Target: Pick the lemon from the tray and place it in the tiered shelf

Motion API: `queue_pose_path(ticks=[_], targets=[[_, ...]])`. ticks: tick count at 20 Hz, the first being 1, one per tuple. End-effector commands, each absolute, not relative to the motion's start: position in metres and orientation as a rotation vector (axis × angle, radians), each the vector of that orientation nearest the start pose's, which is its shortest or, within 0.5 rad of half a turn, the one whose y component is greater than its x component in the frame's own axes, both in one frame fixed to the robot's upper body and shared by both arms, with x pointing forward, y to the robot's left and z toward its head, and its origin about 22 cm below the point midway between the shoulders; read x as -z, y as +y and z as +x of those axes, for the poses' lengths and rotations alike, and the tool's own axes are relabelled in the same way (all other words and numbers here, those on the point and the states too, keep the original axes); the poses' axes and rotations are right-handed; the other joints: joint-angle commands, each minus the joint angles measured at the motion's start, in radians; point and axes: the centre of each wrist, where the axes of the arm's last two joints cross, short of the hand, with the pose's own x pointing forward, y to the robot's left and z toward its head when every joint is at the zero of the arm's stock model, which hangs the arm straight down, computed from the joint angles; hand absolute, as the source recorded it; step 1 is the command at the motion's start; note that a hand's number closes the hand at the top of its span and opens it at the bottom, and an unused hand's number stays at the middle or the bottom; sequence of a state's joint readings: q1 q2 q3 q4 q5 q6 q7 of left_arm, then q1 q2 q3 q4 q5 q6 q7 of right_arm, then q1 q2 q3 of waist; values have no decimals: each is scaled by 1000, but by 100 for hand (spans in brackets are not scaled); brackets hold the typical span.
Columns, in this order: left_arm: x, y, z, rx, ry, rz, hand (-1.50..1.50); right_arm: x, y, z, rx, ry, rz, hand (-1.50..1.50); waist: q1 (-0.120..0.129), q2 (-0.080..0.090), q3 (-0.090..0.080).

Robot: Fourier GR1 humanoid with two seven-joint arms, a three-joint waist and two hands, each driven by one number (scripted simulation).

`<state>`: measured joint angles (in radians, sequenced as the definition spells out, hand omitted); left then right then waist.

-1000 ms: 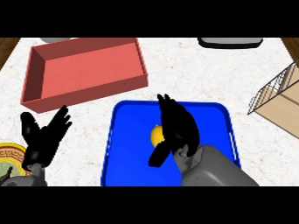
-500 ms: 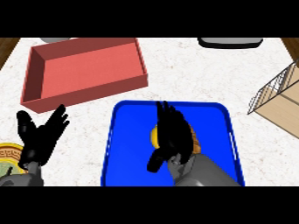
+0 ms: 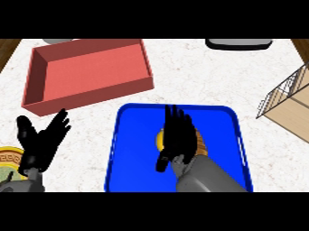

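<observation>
Right hand [image 3: 178, 137] sits low centre of the frame, over the shallow blue rectangular plastic tray [image 3: 132, 153]. Its fingers are straight and together, pointing toward the top of the frame, with nothing curled round anything.

Small yellow lemon [image 3: 160, 138] lies in the tray, directly under that hand. Only a sliver shows at the hand's left edge; its long axis cannot be told. The lemon is beneath the palm and fingers, not ahead of them.

Left hand [image 3: 42, 137] rests open at lower left, fingers up, over the white marbled table [image 3: 184, 79], well apart from the tray. The right hand is clearly the nearer one.

Wire-and-wood tiered shelf [image 3: 297, 106] stands at the right edge, up and right of the tray.

Judgement: grasp not yet made; fingers must close on the lemon before any carry rightward.
</observation>
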<state>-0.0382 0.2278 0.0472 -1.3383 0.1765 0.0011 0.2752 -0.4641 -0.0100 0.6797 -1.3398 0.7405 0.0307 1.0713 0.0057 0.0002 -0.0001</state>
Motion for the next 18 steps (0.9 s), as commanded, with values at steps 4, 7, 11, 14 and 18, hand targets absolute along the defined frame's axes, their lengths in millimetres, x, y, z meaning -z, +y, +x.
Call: queue_pose_path(ticks=[4,7,11,14,18], targets=[[33,298,262,-40,-1113,72,0,0,-37,277,-966,-874,-837,-150,3,2,0],[13,298,258,-43,-1125,94,0,-6,-51,297,-940,-915,-809,-150,3,1,0],[38,285,240,-45,-1109,88,0,-5,-47,295,-953,-927,-809,-150,2,0,0],[29,285,262,-39,-1100,85,0,21,-42,292,-953,-930,-807,-150,7,2,0],[38,287,248,-32,-1104,81,0,21,-36,284,-1226,-809,-677,150,19,5,0]])
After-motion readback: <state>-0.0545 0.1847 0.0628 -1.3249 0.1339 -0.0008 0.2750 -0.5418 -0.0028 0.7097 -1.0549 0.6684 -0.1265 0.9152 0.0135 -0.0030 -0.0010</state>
